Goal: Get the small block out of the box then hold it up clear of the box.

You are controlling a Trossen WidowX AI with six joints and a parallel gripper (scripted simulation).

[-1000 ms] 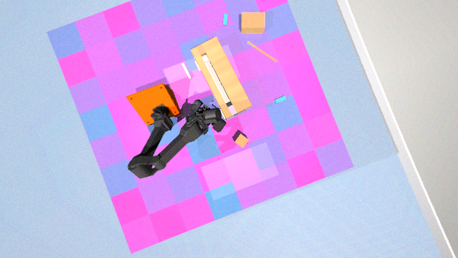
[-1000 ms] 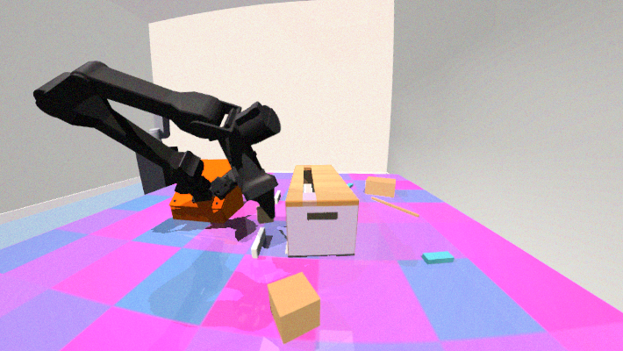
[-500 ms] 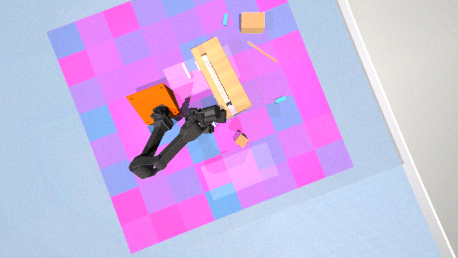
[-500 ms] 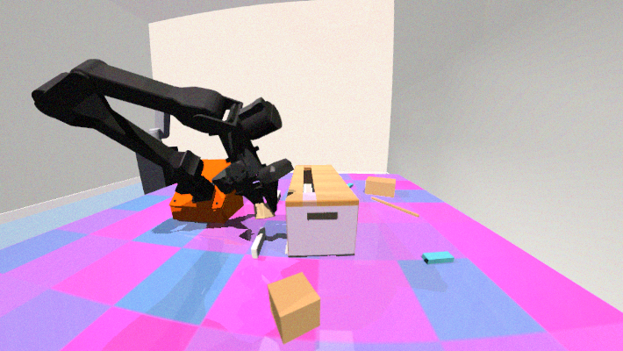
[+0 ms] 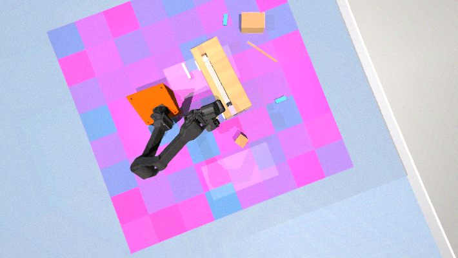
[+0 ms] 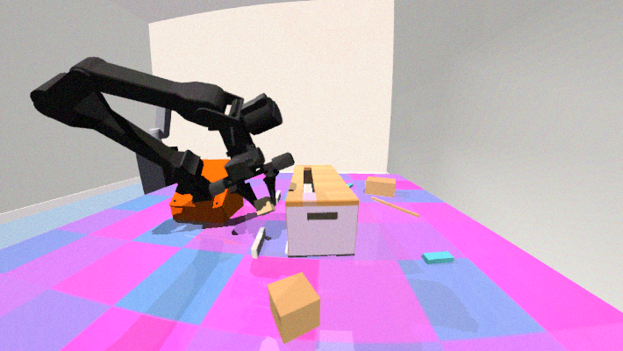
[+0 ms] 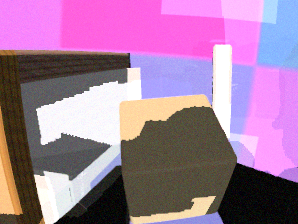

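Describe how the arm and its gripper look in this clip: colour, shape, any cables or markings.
The arm is matte black throughout, built of long boxy links with rounded joint housings, on an orange block-shaped base with small dark screw dots. The gripper is black with slim tapered fingers. No cables or markings show.

Small tan block (image 6: 264,206) clamped in jaws, lifted off table, beside wood-topped box (image 6: 321,219).
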